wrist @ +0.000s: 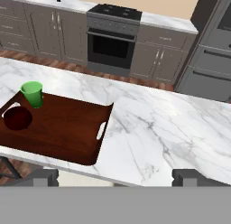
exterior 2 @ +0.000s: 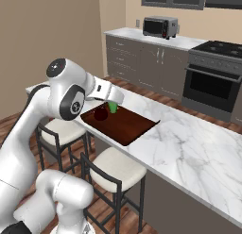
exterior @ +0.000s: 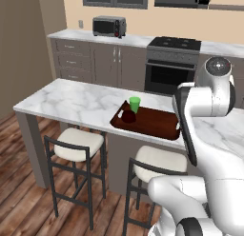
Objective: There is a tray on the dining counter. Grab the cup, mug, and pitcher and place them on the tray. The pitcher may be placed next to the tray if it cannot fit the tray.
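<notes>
The dark reddish-brown tray (exterior: 155,124) (exterior 2: 124,128) (wrist: 63,130) lies on the marble dining counter (exterior: 71,101) (exterior 2: 189,148) (wrist: 158,121). On the tray's far left end the green cup (exterior: 135,104) (exterior 2: 113,107) (wrist: 32,93) stands upright. Just in front of it on the tray sits the dark maroon mug (exterior: 128,117) (exterior 2: 100,113) (wrist: 17,118). In the hand view my gripper (wrist: 115,177) is open and empty, high above the counter's near edge, right of the tray. Its fingertips (wrist: 43,175) stand far apart. The pitcher is out of view.
Two cushioned stools (exterior: 78,143) (exterior: 159,164) stand in front of the counter. Behind it run grey cabinets with a black oven (exterior: 170,63) (wrist: 113,42) and a small toaster oven (exterior: 109,26) (exterior 2: 160,26). Bare marble stretches right of the tray.
</notes>
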Available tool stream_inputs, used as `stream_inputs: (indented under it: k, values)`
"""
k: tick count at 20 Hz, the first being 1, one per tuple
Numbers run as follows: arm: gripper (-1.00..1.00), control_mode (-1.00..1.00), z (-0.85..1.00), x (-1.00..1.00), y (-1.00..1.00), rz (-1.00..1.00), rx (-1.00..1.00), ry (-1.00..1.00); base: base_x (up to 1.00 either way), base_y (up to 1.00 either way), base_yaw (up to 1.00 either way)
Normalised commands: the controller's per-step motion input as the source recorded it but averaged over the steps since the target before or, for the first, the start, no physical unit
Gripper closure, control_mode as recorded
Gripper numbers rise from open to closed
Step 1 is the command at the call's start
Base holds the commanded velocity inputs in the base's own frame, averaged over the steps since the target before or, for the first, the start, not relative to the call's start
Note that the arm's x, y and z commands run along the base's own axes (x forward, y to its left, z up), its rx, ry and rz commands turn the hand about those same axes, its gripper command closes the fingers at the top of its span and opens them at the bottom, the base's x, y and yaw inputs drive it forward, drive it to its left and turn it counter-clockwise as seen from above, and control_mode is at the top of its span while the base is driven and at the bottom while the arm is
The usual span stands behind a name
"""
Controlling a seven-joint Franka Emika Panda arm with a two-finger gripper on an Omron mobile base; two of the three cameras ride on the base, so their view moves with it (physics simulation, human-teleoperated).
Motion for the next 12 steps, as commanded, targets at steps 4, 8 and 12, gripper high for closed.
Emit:
stream_inputs:
  k: [4,8,12]
  values:
    - [-1.0,-1.0,0.0,-0.57,0.05,0.05,0.16,0.01,0.0,0.0,0.0]
    - [-1.0,-1.0,0.0,-0.37,0.0,0.04,0.22,0.0,0.0,0.0,0.0]
    - [-1.0,-1.0,0.03,-0.07,0.02,0.0,0.06,0.0,0.0,0.0,0.0]
